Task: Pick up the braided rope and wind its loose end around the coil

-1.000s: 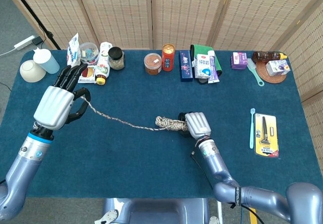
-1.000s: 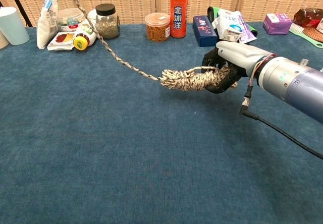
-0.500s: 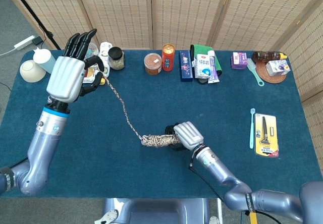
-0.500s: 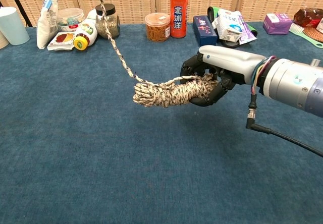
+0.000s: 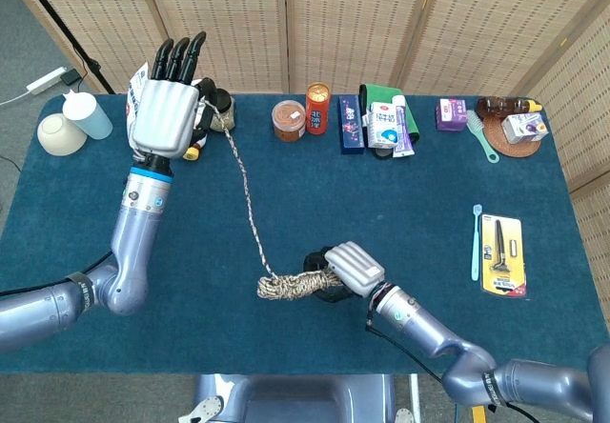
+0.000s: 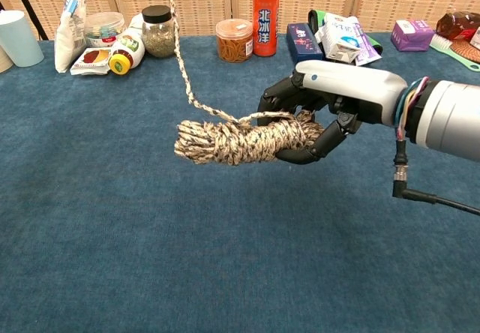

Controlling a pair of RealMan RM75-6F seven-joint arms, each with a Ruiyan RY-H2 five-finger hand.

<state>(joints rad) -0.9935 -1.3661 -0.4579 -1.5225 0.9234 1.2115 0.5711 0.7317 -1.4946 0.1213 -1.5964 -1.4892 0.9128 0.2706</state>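
Right hand (image 6: 330,112) grips the coil (image 6: 240,139) end; left hand (image 5: 168,109) holds the loose end (image 5: 243,180) up. Rope looks soft and light, best kept taut.

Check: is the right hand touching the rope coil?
Touching. Chest view shows the right hand with fingers wrapped around the rope coil, held above the table.

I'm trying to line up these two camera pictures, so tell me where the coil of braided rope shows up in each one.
Head view: the coil lies low and centre-left, held by the right hand.
Chest view: the coil sits mid-frame, gripped at its right end by the same hand.
Shared landmark: the orange can, standing at the table's far edge in both views.
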